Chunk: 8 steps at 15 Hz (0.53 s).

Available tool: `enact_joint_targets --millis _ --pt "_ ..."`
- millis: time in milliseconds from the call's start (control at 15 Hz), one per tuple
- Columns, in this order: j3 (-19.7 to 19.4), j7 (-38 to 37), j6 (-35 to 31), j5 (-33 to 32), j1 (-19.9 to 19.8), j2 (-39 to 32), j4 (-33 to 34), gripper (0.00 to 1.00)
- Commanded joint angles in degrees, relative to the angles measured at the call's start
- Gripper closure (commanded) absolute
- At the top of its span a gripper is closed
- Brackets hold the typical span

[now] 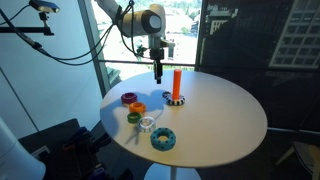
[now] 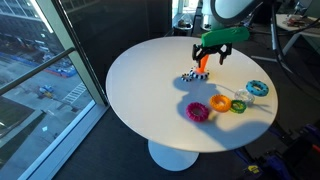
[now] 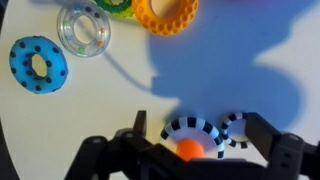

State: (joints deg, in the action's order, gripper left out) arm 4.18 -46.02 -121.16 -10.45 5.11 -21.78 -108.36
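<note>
1. A round white table [image 1: 225, 120] stands beside tall windows, with a city street outside. In an exterior view the gripper [image 1: 158, 74] hangs from the arm, pointing straight down, just beside the orange peg [image 1: 175, 80]. The peg stands upright on a black-and-white striped base [image 1: 176, 99], so its long axis is vertical and parallel to the fingers. The fingertips are seen at about the height of the peg's upper end, and no contact can be made out.

2. In an exterior view from across the table, the gripper [image 2: 211, 57] is seen just above and close to the orange peg [image 2: 203, 64]. A purple ring [image 2: 197, 110], an orange ring [image 2: 220, 102], a green ring [image 2: 239, 105] and a blue ring [image 2: 257, 89] lie flat, apart from the gripper and nearer the table's edge.

3. In the wrist view the orange peg [image 3: 188, 149] is seen end-on, in line with the gap between the two fingers [image 3: 137, 132]. The jaws are spread wide. Nothing is held and nothing is touched. The blue ring [image 3: 38, 64] and a clear ring [image 3: 82, 28] lie well ahead of the fingertips, off to one side.
</note>
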Motion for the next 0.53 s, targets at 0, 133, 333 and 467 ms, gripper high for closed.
enact_joint_targets --millis 0,133,333,467 --pt "-1.17 5.71 6.30 3.69 0.67 3.27 0.22 0.00" --pt "-1.52 6.35 8.35 4.41 0.75 5.09 0.04 0.00" --pt "-1.58 7.18 9.45 5.41 0.58 8.15 -0.59 0.00" --pt "-1.50 7.68 9.71 6.20 0.50 10.01 -0.85 0.00"
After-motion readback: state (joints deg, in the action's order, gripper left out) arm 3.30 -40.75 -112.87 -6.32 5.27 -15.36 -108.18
